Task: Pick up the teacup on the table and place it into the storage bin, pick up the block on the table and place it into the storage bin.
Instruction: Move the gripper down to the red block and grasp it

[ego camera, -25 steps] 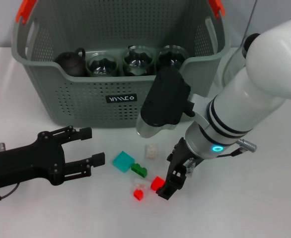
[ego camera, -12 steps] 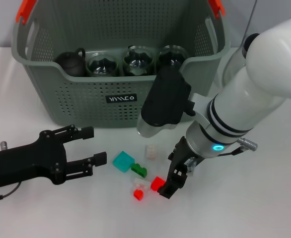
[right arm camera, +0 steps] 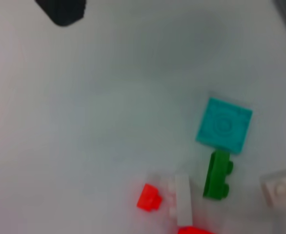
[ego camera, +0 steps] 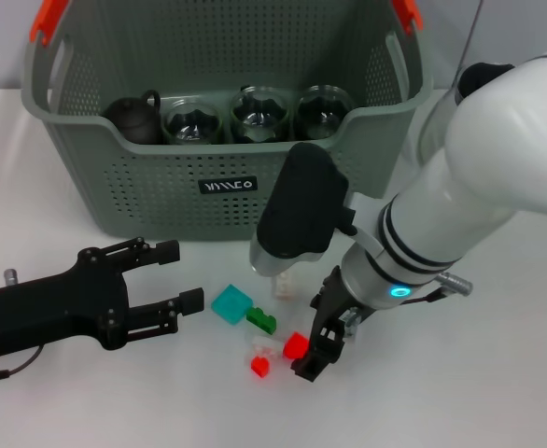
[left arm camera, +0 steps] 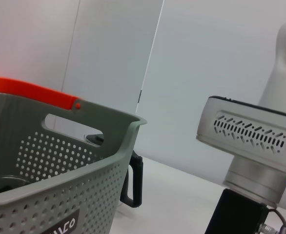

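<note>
The grey-green storage bin stands at the back and holds a black teapot and three glass teacups. No teacup shows on the table. Several small blocks lie in front of the bin: teal, green, clear, white, small red and a red block. My right gripper is down at the table, right beside the red block on its right. My left gripper is open and empty, left of the teal block. The right wrist view shows the teal and green blocks.
A glass pot stands right of the bin, mostly hidden by my right arm; its black handle shows in the left wrist view beside the bin. The bin's orange handle pieces stick up at the corners. White table lies all around.
My right gripper has lowered slightly, staying beside the red block. My left gripper has edged a little to the right. The blocks have not moved.
</note>
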`<action>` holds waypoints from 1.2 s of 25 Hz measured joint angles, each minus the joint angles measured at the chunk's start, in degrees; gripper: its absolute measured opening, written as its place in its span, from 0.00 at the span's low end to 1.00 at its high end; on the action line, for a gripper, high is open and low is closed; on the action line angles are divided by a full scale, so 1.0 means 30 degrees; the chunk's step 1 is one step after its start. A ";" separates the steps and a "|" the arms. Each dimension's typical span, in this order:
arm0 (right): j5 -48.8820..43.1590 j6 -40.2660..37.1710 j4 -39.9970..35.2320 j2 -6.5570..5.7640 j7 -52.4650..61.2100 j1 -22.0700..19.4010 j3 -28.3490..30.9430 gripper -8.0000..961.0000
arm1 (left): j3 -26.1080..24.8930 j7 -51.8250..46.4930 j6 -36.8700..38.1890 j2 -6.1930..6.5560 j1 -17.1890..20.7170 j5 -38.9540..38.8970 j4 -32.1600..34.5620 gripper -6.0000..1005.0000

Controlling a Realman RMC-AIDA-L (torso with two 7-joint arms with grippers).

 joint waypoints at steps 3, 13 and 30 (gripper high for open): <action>0.0178 0.0632 0.0124 0.0044 0.0001 0.0030 -0.0251 0.90 | 0.0000 0.0009 -0.0005 0.0000 -0.0006 0.0000 -0.0017 0.76; 0.0771 0.1321 0.0694 0.0086 -0.0004 0.0294 -0.0718 0.80 | -0.0001 0.0010 -0.0035 -0.0028 -0.0016 0.0000 -0.0046 0.76; 0.1457 0.1613 0.1190 0.0102 -0.0047 0.0485 -0.1108 0.55 | 0.0000 0.0009 -0.0087 -0.0059 0.0158 0.0000 -0.0044 0.76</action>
